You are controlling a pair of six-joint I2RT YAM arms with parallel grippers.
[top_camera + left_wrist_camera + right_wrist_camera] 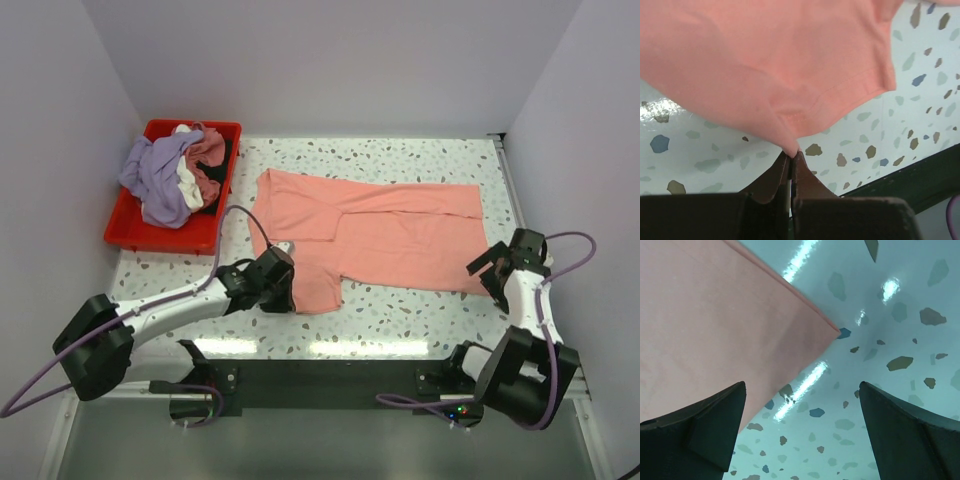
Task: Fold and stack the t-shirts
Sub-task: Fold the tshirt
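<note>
Jaws: my left gripper (791, 160) is clamped on the pink tee's (390, 235) near hem, and my right gripper (802, 390) is spread wide above its corner.
On the table (400, 310) the tee lies spread out. The other tees (165, 180) are heaped in the bin (125, 235) and nothing is stacked, so I judge the task barely begun. No readable writing.

No legible text, label, brand or number anywhere (all three views checked).
</note>
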